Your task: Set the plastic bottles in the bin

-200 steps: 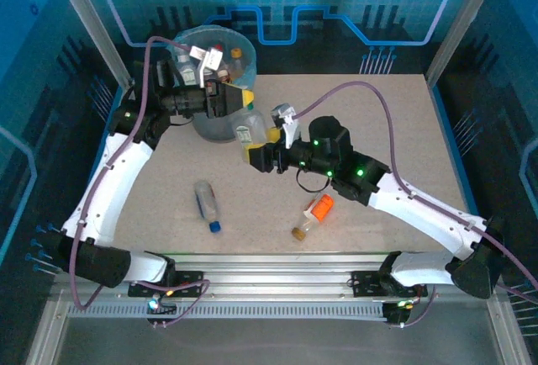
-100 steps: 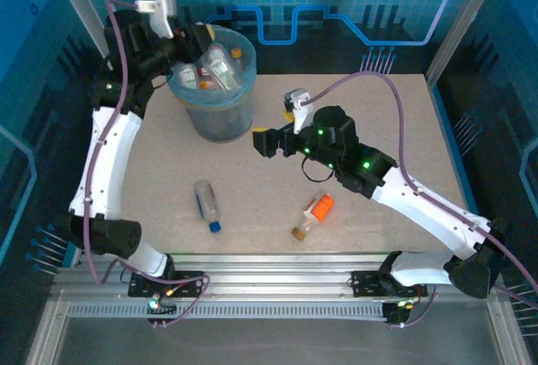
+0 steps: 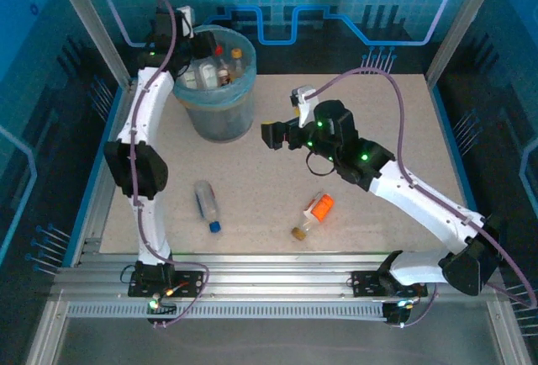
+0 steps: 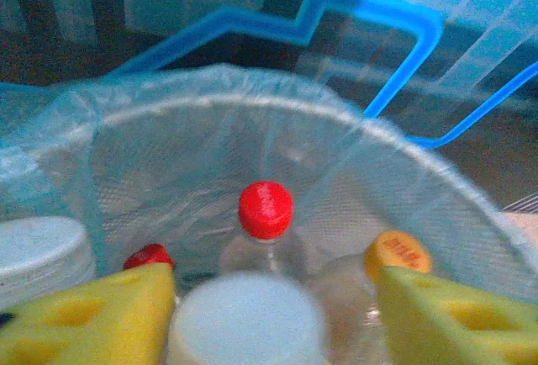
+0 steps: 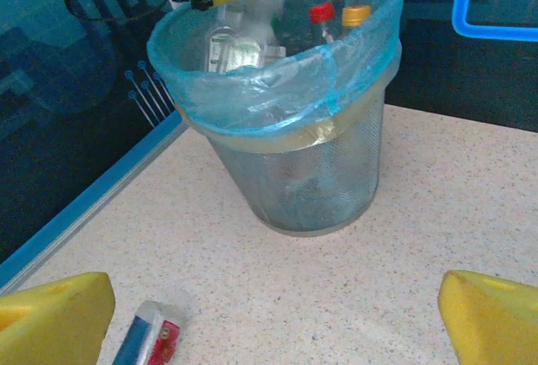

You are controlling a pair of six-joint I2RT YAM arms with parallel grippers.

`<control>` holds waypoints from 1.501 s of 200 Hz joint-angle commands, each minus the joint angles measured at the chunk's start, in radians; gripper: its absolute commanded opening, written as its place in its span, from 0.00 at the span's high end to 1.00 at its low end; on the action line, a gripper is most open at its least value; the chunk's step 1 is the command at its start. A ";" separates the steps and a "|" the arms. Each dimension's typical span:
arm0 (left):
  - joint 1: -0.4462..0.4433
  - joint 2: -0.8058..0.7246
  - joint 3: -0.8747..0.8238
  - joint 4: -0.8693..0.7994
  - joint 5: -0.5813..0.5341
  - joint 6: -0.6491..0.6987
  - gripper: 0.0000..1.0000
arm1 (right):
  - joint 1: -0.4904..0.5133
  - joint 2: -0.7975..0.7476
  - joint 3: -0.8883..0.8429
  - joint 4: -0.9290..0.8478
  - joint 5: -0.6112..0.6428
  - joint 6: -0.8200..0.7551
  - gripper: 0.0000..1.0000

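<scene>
The bin stands at the table's back left with several plastic bottles inside. My left gripper hangs over its back-left rim, open. In the left wrist view its yellow fingers stand wide either side of a pale-capped bottle, with a gap on the right. Beyond lie red and orange caps. My right gripper hovers open and empty over mid-table, facing the bin. A blue-capped bottle and an orange-labelled bottle lie on the table.
The blue-capped bottle's end shows near my right gripper's left finger. The table's blue side rail runs just left of the bin. Glass walls and a metal post enclose the back.
The left arm moved down from beside the bin to over its back-left rim and opened its jaws wider. The right gripper opened fully and drew slightly back.
</scene>
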 commanded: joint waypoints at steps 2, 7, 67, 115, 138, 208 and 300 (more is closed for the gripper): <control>0.009 0.001 0.045 0.020 -0.017 -0.004 0.20 | -0.018 0.023 0.025 -0.012 0.016 0.009 0.00; 0.008 0.002 0.043 0.022 -0.018 -0.004 0.19 | -0.020 0.027 0.025 -0.012 0.016 0.011 0.00; 0.008 -0.007 0.047 0.046 -0.029 0.011 0.19 | -0.033 0.114 0.089 -0.030 -0.006 0.028 0.00; 0.005 -0.051 0.052 0.047 -0.020 0.019 0.21 | -0.077 0.235 0.253 -0.295 0.151 0.126 0.01; -0.006 -0.100 0.047 0.024 -0.025 0.049 0.21 | -0.124 0.271 0.291 -0.479 0.168 0.214 0.01; -0.162 -0.344 -0.091 -0.070 -0.073 0.197 0.23 | -0.145 0.110 0.036 -0.657 0.143 0.414 0.08; -0.425 -0.786 -0.659 -0.102 0.140 0.174 0.21 | 0.145 -0.222 -0.363 -0.660 0.217 0.932 0.03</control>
